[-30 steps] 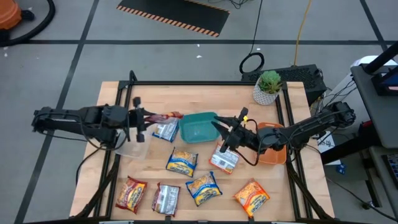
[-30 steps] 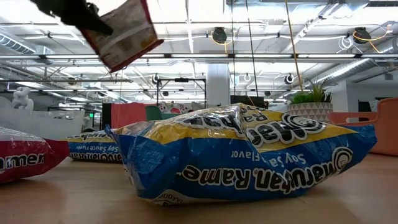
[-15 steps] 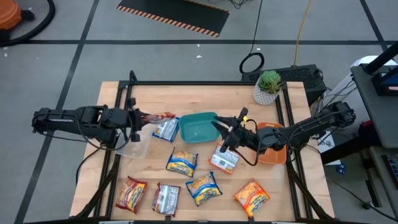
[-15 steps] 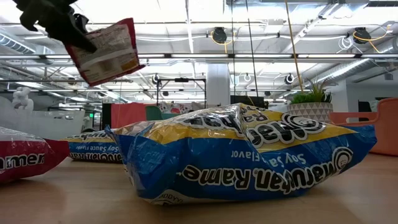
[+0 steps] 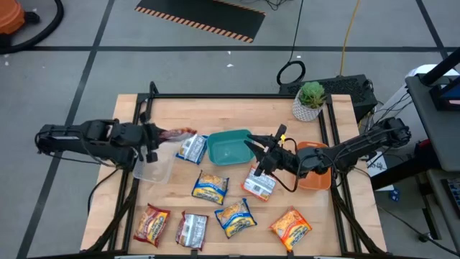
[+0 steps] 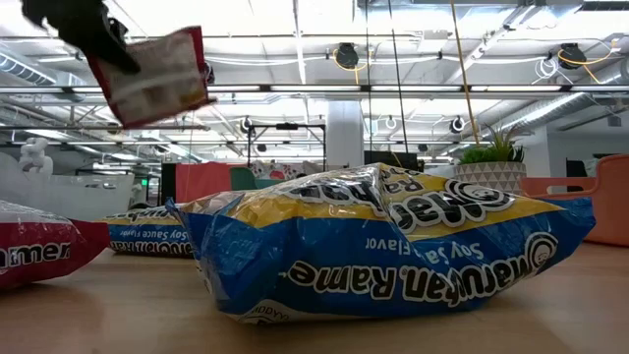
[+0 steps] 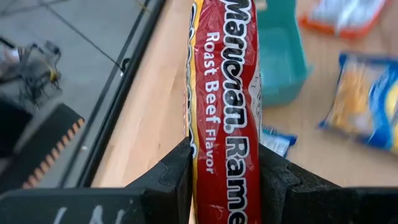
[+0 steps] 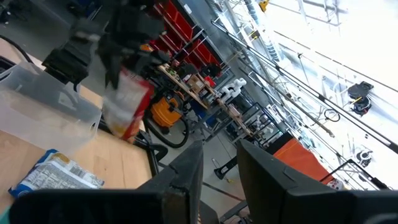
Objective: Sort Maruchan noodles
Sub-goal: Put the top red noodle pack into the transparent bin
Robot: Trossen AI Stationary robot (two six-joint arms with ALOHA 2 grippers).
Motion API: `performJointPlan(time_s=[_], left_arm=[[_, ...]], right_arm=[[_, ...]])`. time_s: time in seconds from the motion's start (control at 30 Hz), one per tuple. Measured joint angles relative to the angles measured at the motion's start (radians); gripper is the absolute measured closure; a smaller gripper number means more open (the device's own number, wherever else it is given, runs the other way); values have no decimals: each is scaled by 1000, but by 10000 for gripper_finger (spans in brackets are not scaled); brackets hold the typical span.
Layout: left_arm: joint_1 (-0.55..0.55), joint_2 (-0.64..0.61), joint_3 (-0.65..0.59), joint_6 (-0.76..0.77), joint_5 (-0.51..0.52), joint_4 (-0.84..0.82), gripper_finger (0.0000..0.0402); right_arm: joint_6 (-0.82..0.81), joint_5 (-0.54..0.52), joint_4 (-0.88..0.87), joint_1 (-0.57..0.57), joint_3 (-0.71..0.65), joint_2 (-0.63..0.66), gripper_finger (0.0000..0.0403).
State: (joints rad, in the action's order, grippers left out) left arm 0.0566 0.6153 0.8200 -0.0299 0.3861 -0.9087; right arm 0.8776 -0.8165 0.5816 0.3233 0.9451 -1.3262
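Note:
My left gripper (image 5: 152,136) is shut on a dark red Maruchan "Roast Beef Flavor" packet (image 5: 176,134), high above the table's left part, just past the far edge of a clear plastic bin (image 5: 154,167). The low view shows that packet (image 6: 152,79) in the air. My right gripper (image 5: 261,160) hovers open near the table's middle, over a white-and-red packet (image 5: 259,185). Lying flat on the wood are three blue-and-yellow packets (image 5: 210,187), two red ones (image 5: 151,224) and an orange one (image 5: 291,226). My left gripper pinches the red packet between its two fingers (image 7: 177,180), one on each flat face near one end (image 7: 227,186). The fingers come in slanting down from the table's left. The packet is lifted clear and sticks out edge-up past the fingertips toward the table's right.
A teal bin (image 5: 230,147) sits at the table's middle and an orange tray (image 5: 316,173) at its right edge, under the right arm. A potted plant (image 5: 309,101) stands in the far right corner. A black frame runs along the table's sides.
My left gripper has drawn back toward the table's left edge with the red packet still held in the air, only a short way. The packet has tipped a little in the hold.

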Motion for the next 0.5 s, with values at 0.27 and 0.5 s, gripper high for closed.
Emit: performJointPlan(time_s=[0.27, 0.5], left_arm=[[9, 20, 127, 134, -19, -239, 281], [11, 19, 145, 73, -54, -435, 281]], right_arm=[[-1, 0, 1, 0, 0, 0, 308], [6, -50, 2, 6, 0, 0, 308]])
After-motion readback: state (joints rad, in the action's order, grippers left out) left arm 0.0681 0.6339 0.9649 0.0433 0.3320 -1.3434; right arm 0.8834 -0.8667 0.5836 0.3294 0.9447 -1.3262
